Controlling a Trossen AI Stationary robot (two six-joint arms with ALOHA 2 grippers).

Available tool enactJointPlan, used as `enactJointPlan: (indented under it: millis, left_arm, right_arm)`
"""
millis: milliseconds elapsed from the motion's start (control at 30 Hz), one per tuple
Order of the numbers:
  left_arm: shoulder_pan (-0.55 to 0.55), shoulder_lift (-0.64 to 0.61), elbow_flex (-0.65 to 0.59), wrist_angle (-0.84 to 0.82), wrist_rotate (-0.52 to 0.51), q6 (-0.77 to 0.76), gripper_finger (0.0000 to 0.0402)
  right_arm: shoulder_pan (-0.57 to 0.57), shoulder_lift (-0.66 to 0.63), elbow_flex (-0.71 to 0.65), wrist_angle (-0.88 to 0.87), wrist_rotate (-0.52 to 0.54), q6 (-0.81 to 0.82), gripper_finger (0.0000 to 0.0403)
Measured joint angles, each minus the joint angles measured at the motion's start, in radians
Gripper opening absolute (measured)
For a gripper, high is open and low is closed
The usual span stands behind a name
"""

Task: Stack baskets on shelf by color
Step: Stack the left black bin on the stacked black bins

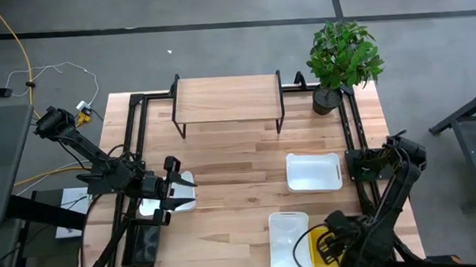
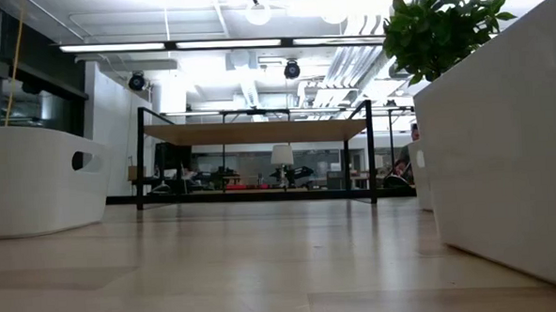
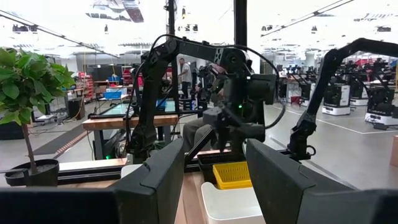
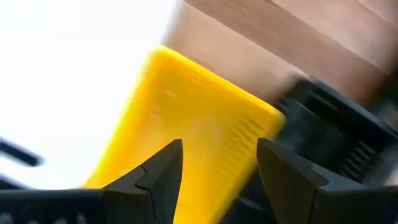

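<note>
The shelf (image 1: 228,99) (image 2: 258,131) stands on thin black legs at the table's far middle, its top bare. A yellow mesh basket (image 1: 315,240) (image 4: 186,112) (image 3: 232,174) lies at the near right edge. My right gripper (image 1: 323,242) (image 4: 219,155) hovers over it, open, one finger over its middle, the other at its edge by a black basket. Three white baskets rest flat on the table: one at the right (image 1: 313,171), one near the front (image 1: 288,242), one at the left (image 1: 183,191). My left gripper (image 1: 175,189) (image 3: 214,180) is over that left one, open and level, pointing toward the table's right.
A potted plant (image 1: 341,57) stands at the far right corner beside the shelf. Black frame rails (image 1: 135,140) run along the table's left and right sides. Bare wood (image 1: 232,175) lies between the shelf and the baskets. In the low view, white baskets (image 2: 35,181) flank both sides.
</note>
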Motion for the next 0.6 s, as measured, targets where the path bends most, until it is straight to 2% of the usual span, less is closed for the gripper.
enactJointPlan:
  millis: [200, 400, 500, 600]
  left_arm:
    - [0.000, 0.000, 0.000, 0.000, 0.001, -0.008, 0.0161]
    - [0.000, 0.000, 0.000, -0.011, 0.017, -0.043, 0.0161]
    - [0.000, 0.000, 0.000, -0.024, 0.024, -0.060, 0.0161]
    - [0.000, 0.000, 0.000, -0.031, 0.025, -0.060, 0.0161]
  right_arm:
    - [-0.068, 0.000, -0.008, 0.024, 0.265, -0.247, 0.0193]
    - [-0.223, 0.000, -0.092, 0.081, 0.347, -0.530, 0.0193]
    - [-0.305, 0.000, -0.138, 0.217, 0.376, -0.742, 0.0193]
    - [-0.369, 0.000, -0.170, 0.366, 0.450, -0.964, 0.0193]
